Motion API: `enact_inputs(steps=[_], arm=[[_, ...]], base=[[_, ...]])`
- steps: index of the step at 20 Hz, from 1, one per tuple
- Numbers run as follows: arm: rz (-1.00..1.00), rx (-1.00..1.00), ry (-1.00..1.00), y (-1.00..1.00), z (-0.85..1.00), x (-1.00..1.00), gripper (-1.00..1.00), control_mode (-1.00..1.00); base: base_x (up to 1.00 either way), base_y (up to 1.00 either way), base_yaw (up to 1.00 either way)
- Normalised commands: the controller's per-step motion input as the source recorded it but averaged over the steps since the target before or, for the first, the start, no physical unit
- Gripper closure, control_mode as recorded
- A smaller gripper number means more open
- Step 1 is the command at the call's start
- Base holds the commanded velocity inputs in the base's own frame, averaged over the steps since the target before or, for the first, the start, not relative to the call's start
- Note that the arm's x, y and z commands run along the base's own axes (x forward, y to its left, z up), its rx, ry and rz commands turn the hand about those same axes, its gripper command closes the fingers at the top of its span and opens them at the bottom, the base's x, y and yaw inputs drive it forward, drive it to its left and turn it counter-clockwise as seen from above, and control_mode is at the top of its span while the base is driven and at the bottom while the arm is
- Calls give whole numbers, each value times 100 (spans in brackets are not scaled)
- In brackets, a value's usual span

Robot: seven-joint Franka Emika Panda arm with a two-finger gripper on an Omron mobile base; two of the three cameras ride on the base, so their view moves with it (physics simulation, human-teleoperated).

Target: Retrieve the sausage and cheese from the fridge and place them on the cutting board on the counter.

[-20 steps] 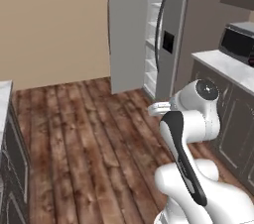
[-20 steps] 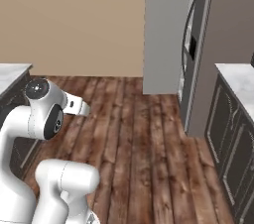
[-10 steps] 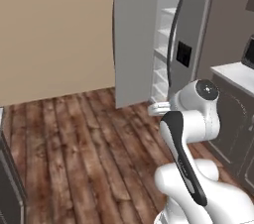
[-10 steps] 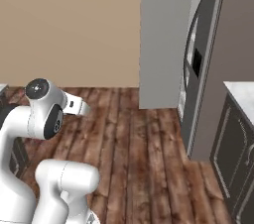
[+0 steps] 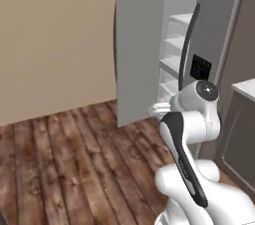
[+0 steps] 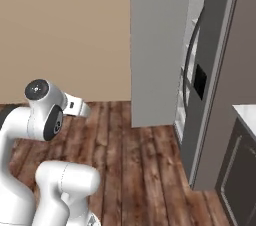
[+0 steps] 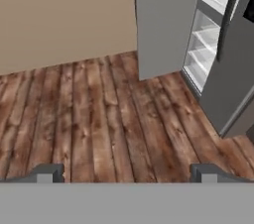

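wall (image 5: 55, 40): plain beige, upper left of frame
floor (image 7: 99, 119): dark brown wood planks, lower half
cabinet (image 6: 235, 160): grey-brown, lower right

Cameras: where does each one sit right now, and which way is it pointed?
Left base view: behind the arm's left, facing the tall grey double-door fridge; white arm at lower right.
Right base view: behind its right, same fridge; arm at lower left.
Hand view: looks along the open gripper over brown wood plank floor; fingertips at bottom.
All three share fridge and floor.
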Motion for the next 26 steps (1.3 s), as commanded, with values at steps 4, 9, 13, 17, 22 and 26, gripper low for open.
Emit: enact_inputs(steps=[4, 9, 13, 17, 22, 26], arm=[[0, 0, 0, 0, 0, 0, -100, 100], [0, 0, 0, 0, 0, 0, -100, 100], [0, 0, 0, 0, 0, 0, -100, 100], [0, 0, 0, 0, 0, 0, -100, 100], [0, 0, 0, 0, 0, 0, -100, 100], [0, 0, 0, 0, 0, 0, -100, 100]], base=[[100, 23, -33], [100, 38, -46], [100, 41, -55], [100, 45, -58], [100, 60, -58], [68, 35, -49]])
